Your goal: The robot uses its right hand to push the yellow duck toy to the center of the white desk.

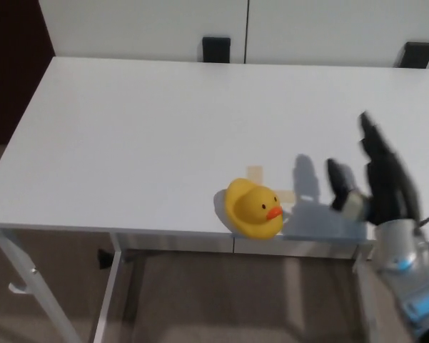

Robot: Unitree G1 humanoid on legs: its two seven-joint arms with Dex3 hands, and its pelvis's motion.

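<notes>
At desk (128,128) edge: duck (253,208), seemingly overhanging.

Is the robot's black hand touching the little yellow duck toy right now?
Apart. The head view shows bare white desk between the yellow duck toy and the black right hand, which is open off to the duck's right.

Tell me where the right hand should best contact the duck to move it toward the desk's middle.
Probably the duck's rounded body on its near side, by the desk's front edge, coming from below it and pushing away. The duck sits right at that edge, beak toward the right hand, which hovers open, apart from it.
</notes>
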